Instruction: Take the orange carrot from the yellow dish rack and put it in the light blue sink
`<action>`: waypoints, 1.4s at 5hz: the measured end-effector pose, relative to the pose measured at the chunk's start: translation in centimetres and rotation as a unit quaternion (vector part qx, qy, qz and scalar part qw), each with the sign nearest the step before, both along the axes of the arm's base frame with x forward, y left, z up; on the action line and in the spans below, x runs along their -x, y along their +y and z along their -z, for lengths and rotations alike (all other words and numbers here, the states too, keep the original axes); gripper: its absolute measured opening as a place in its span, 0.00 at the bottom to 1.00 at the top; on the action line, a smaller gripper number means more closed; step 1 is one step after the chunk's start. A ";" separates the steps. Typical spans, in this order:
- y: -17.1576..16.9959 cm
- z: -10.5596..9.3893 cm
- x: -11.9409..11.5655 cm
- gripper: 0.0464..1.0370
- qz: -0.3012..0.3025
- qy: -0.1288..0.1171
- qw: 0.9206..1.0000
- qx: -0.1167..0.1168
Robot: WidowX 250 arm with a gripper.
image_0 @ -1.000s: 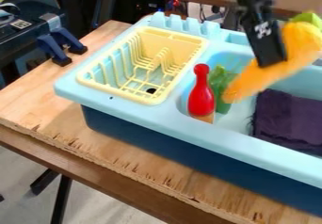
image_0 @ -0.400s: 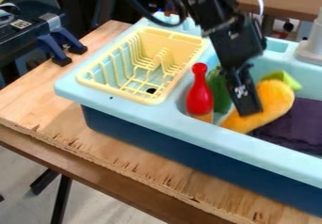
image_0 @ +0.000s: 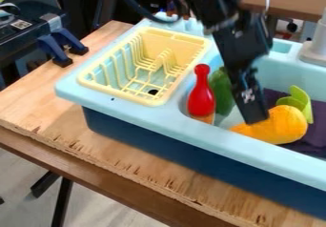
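Black gripper (image_0: 257, 118) hangs over the right-hand part of the light blue toy sink (image_0: 191, 127), angled down and slightly to the right from the arm, which comes in from the top edge. From my end, its tip overlaps the upper left part of the orange toy vegetable (image_0: 282, 125), and I can't tell whether it is wide, narrow or clamped on it. That vegetable lies on its side in the basin behind the front rim, its narrow end toward the left and its rounded end to the right, with light green leaves (image_0: 299, 102) standing up behind it. Behind it and to its right I see a dark purple cloth (image_0: 320, 134). To the left of the gripper, a green toy vegetable (image_0: 221, 92) leans upright in the basin, and just left of that stands a red bottle-shaped toy (image_0: 201, 97) with a tan base. Farther left, I have the pale yellow dish rack (image_0: 176, 42) sitting on the sink's drainboard side. The whole sink rests on a wooden tabletop (image_0: 54, 114), and two dark blue clamps (image_0: 53, 50) grip near its far left edge
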State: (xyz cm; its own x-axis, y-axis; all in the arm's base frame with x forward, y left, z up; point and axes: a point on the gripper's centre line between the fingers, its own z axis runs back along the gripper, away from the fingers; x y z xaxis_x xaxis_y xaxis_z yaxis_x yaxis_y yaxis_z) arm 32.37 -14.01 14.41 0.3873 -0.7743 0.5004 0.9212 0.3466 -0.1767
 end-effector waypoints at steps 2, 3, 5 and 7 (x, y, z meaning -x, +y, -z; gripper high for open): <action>1.4 -6.9 2.3 0.97 -0.030 -0.085 0.996 0.012; 3.3 -8.9 2.9 0.97 -0.112 -0.081 0.990 -0.005; 7.0 -9.7 1.5 0.97 -0.328 -0.084 0.925 -0.172; 9.4 -8.5 0.0 0.97 -0.451 0.003 0.878 -0.158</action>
